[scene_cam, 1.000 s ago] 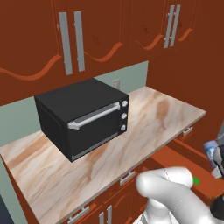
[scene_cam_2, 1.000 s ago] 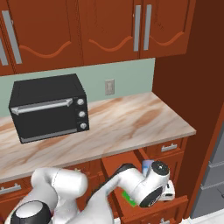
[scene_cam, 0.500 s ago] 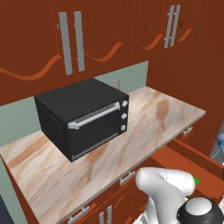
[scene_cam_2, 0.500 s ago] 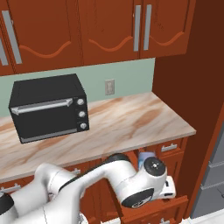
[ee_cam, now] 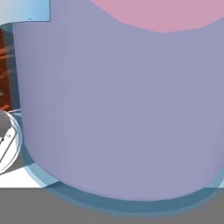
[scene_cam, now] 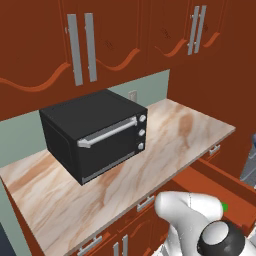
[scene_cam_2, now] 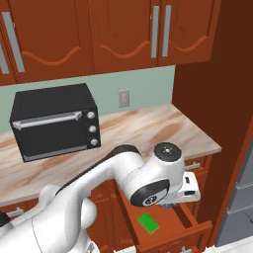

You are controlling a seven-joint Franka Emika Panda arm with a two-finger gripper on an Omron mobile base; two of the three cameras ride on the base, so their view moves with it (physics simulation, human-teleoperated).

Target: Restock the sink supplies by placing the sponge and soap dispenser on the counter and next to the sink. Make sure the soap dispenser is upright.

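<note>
Step in hand, by judgement: fetching the soap dispenser (ee_cam: 118,109) out of the open drawer (scene_cam_2: 197,230) under the counter (scene_cam_2: 148,129); sponge (scene_cam_2: 148,223) not yet dealt with, lying flat on the drawer floor at lower centre of the right base view.

Gripper (scene_cam_2: 173,201) raised well above the drawer at centre right of that view, above and to the right of the sponge. Jaws partly closed, not wide. Lavender bottle wall pressed right up against the hand camera, so judged clamped on the soap dispenser, though fingertips themselves hidden and contact not plainly seen.

Next move calls for: keeping the bottle upright, carrying it to the counter beside the sink and setting it down on its base. Afterwards, back for the sponge.

View against view:
- Hand view: lavender body and a blue rim along the bottom; nothing of the bottle's tilt or of the drawer to be read there.
- Right base view: whole sponge, drawer interior, hand above it, black toaster oven (scene_cam_2: 54,121) at left on the counter.
- Left base view: arm's white elbow at lower right blocking the drawer, a mere green speck of sponge (scene_cam: 225,206) beside it.
</note>
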